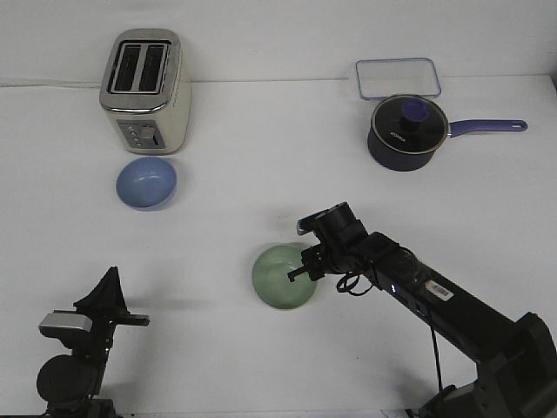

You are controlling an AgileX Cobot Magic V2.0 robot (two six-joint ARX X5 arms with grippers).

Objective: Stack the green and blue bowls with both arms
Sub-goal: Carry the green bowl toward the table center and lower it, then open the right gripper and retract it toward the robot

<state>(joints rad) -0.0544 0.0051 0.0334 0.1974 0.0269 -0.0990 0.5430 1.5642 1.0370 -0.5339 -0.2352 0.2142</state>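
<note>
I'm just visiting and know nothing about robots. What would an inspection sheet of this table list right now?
Surface: white table, plain, no spills seen.
Job's things: blue bowl upright in front of the toaster; green bowl upright near the centre, apart from the blue one, not stacked.
Clutter: toaster at back left; lidded saucepan at back right; clear container behind it.
Grippers: right gripper at the green bowl's rim, jaws' state unclear; left gripper low at front left, away from both bowls, state unclear.
Cables: black cable along the right arm.
Surroundings: nothing seen.
</note>
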